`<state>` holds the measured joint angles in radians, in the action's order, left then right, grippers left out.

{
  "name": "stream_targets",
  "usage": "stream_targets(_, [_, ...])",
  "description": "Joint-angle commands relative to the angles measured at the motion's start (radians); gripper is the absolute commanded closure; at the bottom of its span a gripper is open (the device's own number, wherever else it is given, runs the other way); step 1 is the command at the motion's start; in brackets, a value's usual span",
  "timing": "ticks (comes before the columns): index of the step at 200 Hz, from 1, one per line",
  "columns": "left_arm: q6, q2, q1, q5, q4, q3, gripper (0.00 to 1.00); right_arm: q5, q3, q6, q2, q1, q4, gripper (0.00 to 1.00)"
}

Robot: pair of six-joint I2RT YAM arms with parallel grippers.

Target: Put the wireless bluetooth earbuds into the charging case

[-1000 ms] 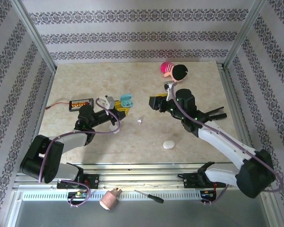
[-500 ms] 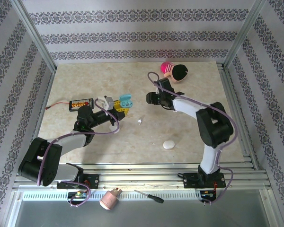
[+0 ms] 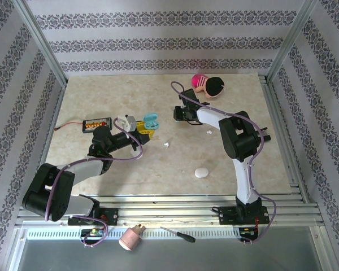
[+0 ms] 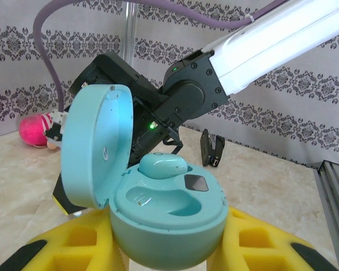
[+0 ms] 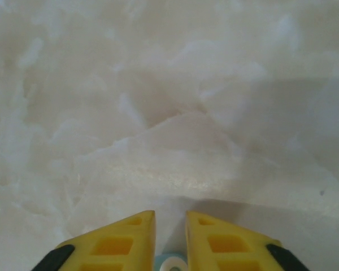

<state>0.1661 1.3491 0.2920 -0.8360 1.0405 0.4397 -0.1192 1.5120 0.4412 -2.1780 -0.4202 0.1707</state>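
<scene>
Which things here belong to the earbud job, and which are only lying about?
Job: teal case, open in the left gripper; seated earbud in it; earbud between the right gripper's closing fingers; loose white bit; white case.
Lying about: pink toy; wired board; screwdriver; pink cylinder.

Right arm [image 4: 203,96] just beyond open charging case [image 4: 164,209]

Found no legible text, label or number anywhere; spotted only tiny marks inside the open lid [image 4: 96,147] of the teal charging case [image 4: 169,220], too small to read.
</scene>
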Motion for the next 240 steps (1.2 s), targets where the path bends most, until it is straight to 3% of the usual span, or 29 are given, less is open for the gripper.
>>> stream_targets(1, [0.022, 0.006, -0.011, -0.026, 0.064, 0.010, 0.72, -0.009, 0.009, 0.007, 0.002, 0.015, 0.031, 0.85])
stream_targets(22, [0.025, 0.004, -0.011, -0.027, 0.066, 0.007, 0.72, -0.008, -0.025, 0.009, 0.032, 0.015, 0.020, 0.91])
stream_targets(108, [0.039, 0.007, -0.011, -0.028, 0.084, 0.005, 0.72, 0.008, -0.205, 0.021, 0.194, -0.020, -0.012, 0.94])
stream_targets(173, [0.044, 0.004, -0.010, -0.032, 0.086, 0.004, 0.72, 0.125, -0.486, 0.021, 0.385, -0.082, -0.123, 0.92])
stream_targets(240, [0.044, -0.011, -0.011, -0.037, 0.063, 0.010, 0.72, 0.147, -0.695, 0.095, 0.482, -0.123, -0.207, 0.87])
